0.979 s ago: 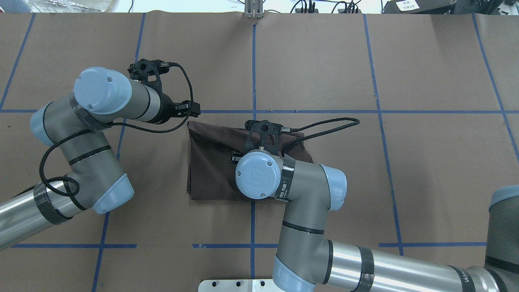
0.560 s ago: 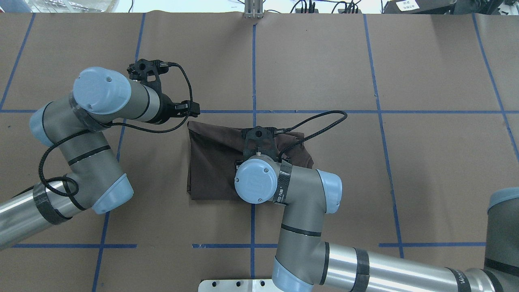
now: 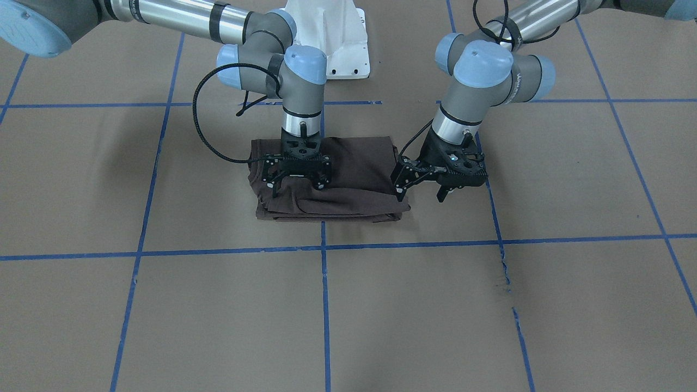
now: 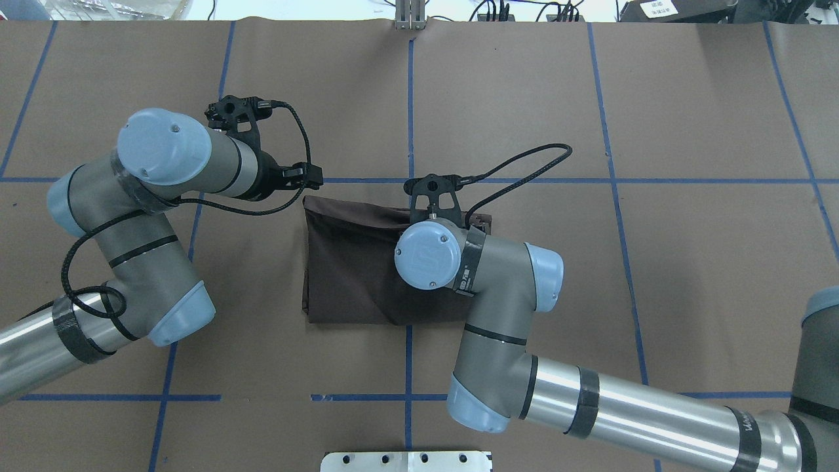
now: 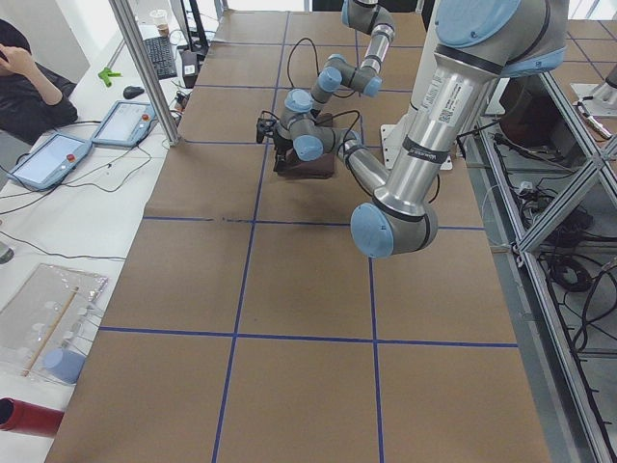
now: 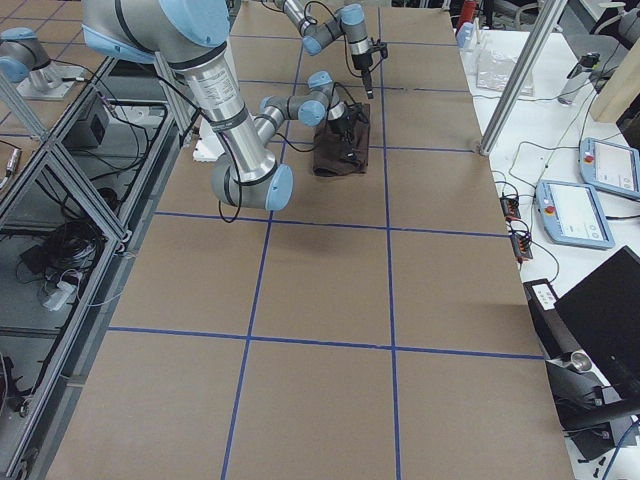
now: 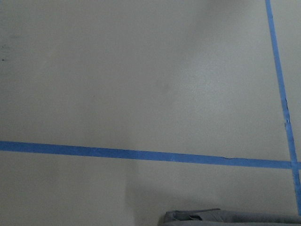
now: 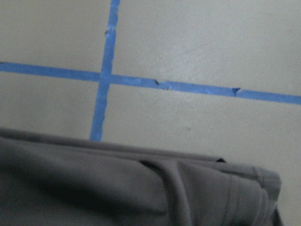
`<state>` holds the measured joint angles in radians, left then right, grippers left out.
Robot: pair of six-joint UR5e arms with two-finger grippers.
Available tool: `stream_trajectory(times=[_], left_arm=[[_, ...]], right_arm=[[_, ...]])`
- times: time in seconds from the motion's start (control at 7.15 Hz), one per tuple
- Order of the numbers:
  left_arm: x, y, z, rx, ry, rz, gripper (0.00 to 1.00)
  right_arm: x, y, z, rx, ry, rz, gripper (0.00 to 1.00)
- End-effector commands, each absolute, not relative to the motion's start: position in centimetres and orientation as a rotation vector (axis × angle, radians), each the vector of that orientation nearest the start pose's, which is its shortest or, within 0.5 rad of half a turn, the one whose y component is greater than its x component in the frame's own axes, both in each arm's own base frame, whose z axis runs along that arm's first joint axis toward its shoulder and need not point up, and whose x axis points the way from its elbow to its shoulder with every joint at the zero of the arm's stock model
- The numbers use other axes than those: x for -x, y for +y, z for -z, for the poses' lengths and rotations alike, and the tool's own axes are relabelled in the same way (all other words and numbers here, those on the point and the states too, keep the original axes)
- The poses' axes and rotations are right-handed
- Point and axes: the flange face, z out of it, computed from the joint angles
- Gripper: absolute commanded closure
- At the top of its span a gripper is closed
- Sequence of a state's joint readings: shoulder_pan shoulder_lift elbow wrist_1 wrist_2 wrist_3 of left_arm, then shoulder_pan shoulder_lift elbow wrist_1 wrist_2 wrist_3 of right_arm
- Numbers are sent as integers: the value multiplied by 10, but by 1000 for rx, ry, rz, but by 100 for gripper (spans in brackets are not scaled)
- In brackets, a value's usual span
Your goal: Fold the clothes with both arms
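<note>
T-shirt (image 3: 354, 174) lies folded on counter (image 3: 490, 305). My right gripper (image 3: 297, 187) is spread open over it, left gripper (image 3: 420, 193) released beside it. Risk: lifting snags top layer, undoing fold.

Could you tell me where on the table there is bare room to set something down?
Free: the broad stretch of table on the operators' side of the blue tape line beyond the folded T-shirt, and the squares to its robot-right. Crowded: over the T-shirt, where the right end effector hangs, and its robot-left edge beside the left end effector.
</note>
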<state>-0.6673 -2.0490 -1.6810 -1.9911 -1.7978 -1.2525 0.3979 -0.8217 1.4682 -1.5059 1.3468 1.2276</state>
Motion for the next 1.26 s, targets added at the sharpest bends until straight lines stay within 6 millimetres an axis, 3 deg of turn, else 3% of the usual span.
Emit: stream_trajectory(times=[0.0,0.28,0.56,0.84,0.98,1.12], left_arm=[[-444,-491,-288,-295,990,204,0],[-443,-489,-287,-295,993,204,0],[-444,-487,-287,-292,996,201,0],[-457,-484,-287,-278,986,191,0],[-474,-467,-284,-282,985,167,0],[-511,-432,-287,-296,963,147,0]], right_arm=[[603,-493,-242,-466,-540,-161,0],[574,-555,-242,-438,-512,-160,0],[546,-587,-244,-411,-543,-148,0],[545,-585,-231,-396,-641,-125,0],[545,-584,-231,-392,-648,-122,0],[544,-584,-231,-392,-648,-120,0]])
